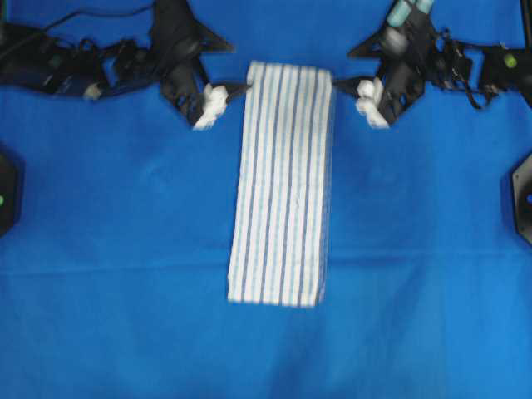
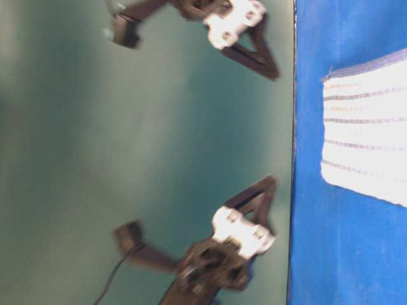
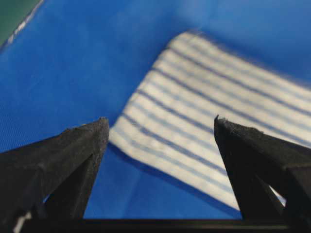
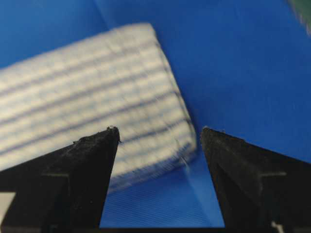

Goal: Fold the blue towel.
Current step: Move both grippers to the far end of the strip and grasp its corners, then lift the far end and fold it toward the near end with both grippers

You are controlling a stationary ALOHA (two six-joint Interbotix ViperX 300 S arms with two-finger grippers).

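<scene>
The blue-striped white towel (image 1: pixel 283 183) lay folded into a long strip on the bench (image 1: pixel 125 249); left gripper (image 1: pixel 235 89) and right gripper (image 1: pixel 345 83) both gaped wide, holding nothing.

Plain blue tablecloth (image 1: pixel 125 316) covers table, faint creases; dark green backdrop (image 2: pixel 127 159) behind.

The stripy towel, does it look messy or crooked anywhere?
Not really. The blue-striped white towel lies flat as a long narrow strip on the blue table cover, only slightly slanted. Its edges look a bit frayed. Both the left gripper and right gripper are open and hold nothing.
</scene>
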